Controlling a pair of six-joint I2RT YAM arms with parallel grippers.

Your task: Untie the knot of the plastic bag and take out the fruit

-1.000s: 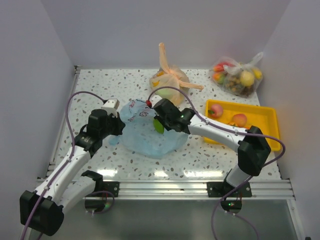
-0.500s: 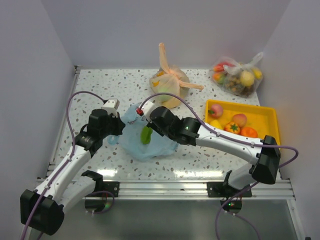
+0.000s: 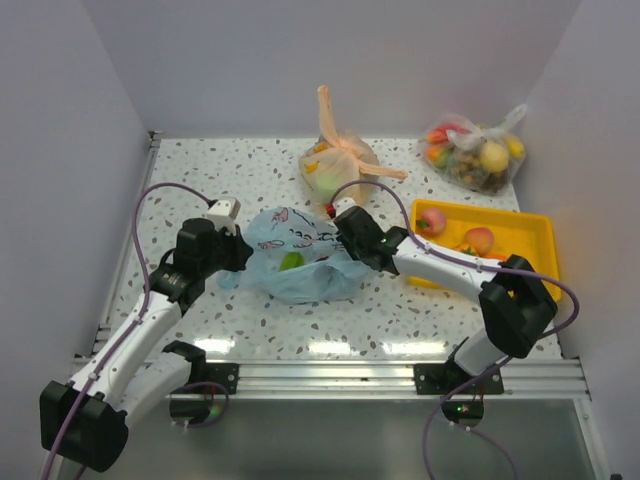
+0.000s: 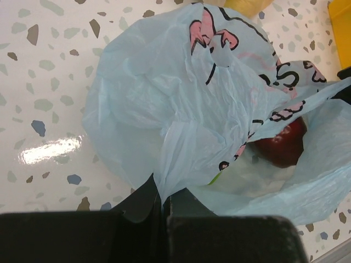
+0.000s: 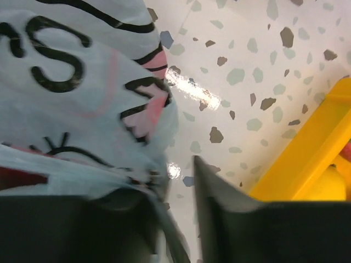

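1. The left hand [image 4: 163,197] is pinched shut on a fold of the bag [image 3: 300,245], at its left edge.
2. The right hand [image 5: 176,192] stands narrowly apart at the bag's right edge, with film draped over one finger.
3. The bag lies mid-counter [image 3: 200,170], gaping; an apple [image 4: 282,143] and a green fruit [image 3: 291,261] sit inside.
4. The tray [image 3: 525,228] to the right holds peaches [image 3: 432,220].

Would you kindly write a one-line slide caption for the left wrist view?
Left gripper pinches the light blue plastic bag, a dark red fruit showing inside.
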